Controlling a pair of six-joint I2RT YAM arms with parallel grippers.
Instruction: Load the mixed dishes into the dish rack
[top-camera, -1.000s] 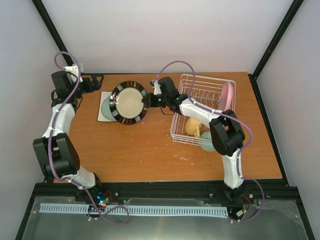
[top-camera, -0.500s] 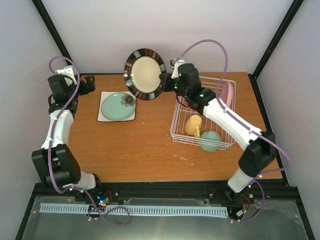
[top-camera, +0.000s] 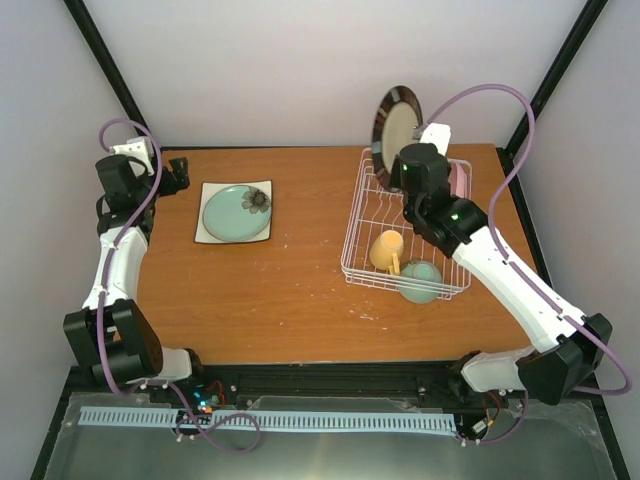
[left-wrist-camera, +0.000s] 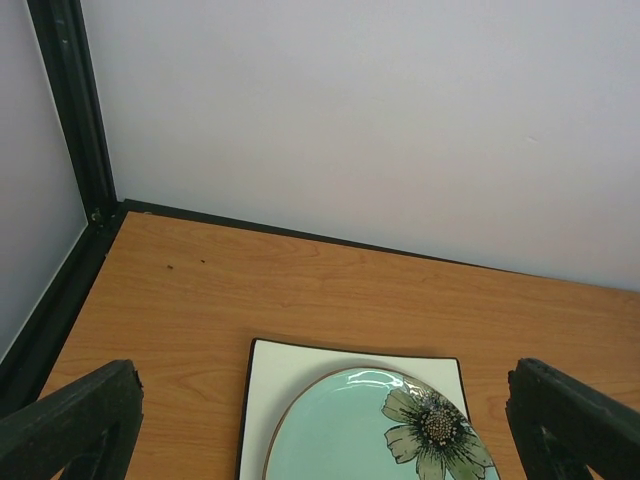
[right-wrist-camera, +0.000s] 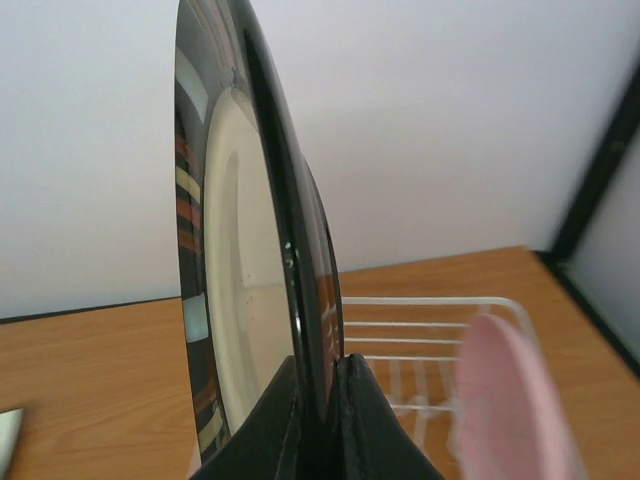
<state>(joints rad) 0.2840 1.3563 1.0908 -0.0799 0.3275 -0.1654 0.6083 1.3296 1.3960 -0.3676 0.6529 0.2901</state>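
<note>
Black-rimmed plate (right-wrist-camera: 240, 290): round, cream centre, glossy dark rim with coloured stripes. It stands on edge, upright, face turned left, above the far end of the rack (top-camera: 352, 250), clear of the surface. Right end effector (right-wrist-camera: 318, 400) is clamped on its lower rim. Left end effector (left-wrist-camera: 320, 420): fingers apart, empty.

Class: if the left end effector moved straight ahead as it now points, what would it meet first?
Can't be told; depth is unclear, so the left end effector might pass above the mint-green plate and the white square plate.
</note>
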